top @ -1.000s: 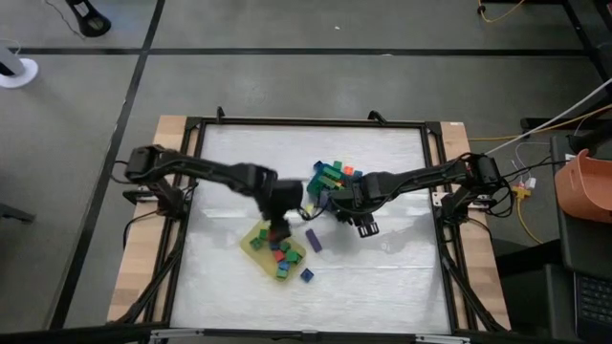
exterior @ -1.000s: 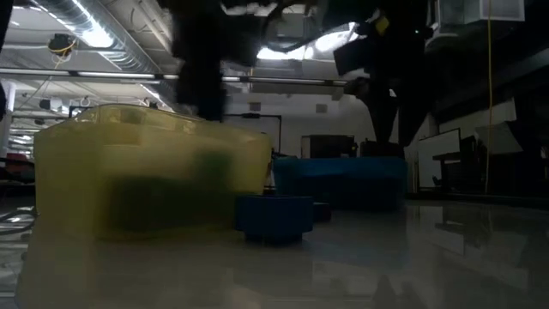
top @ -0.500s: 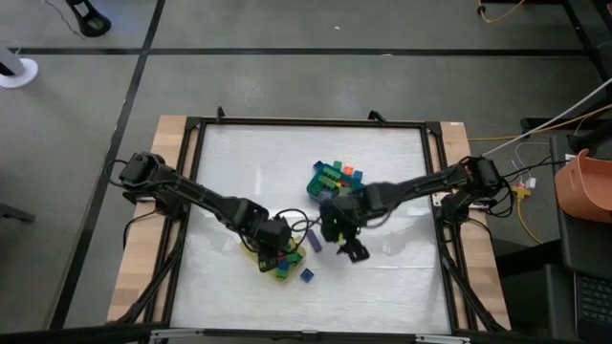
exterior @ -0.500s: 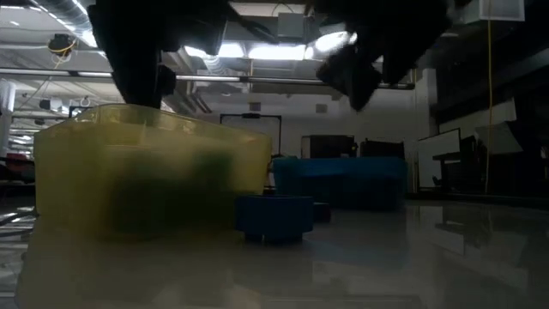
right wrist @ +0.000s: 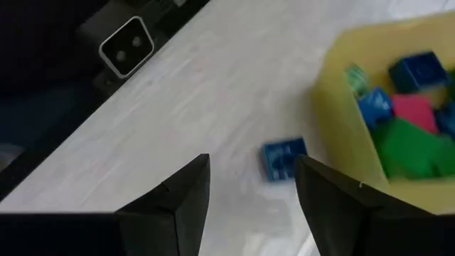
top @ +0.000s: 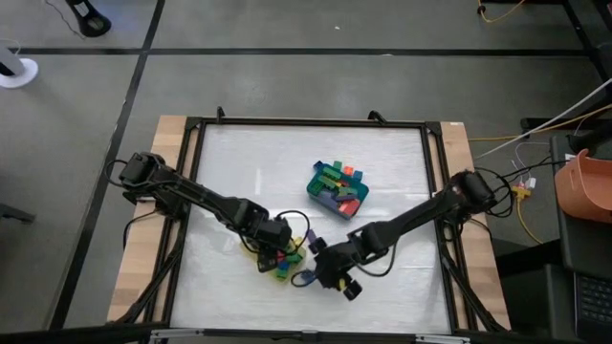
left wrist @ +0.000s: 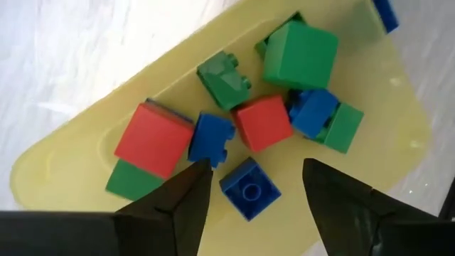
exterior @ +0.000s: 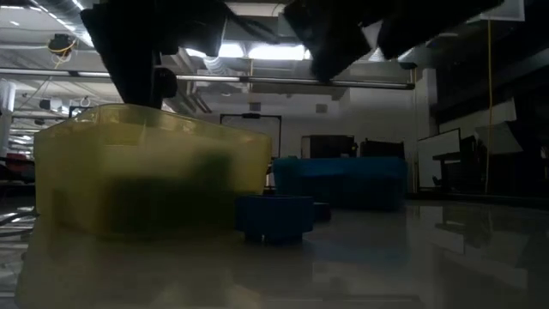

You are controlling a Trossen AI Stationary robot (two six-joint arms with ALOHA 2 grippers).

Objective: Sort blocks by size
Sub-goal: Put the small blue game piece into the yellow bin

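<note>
Left claw (left wrist: 250,186) and right claw (right wrist: 252,186) agape, empty.

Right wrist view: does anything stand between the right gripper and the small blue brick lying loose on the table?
Nothing visible: the small blue brick lies just beyond the open right gripper, beside the flat yellow tray, on bare white table.

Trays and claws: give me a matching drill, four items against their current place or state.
Items:
1. yellow tray
2. teal-blue tray
3. loose blue block
4. left claw

States:
A. lies on the bare table beside the yellow tray
B. open, nothing between its fingers, over the yellow tray
C. holds short cube blocks
D. holds longer bar blocks, with no arm over it

Pairs: 1-C, 2-D, 3-A, 4-B
</note>
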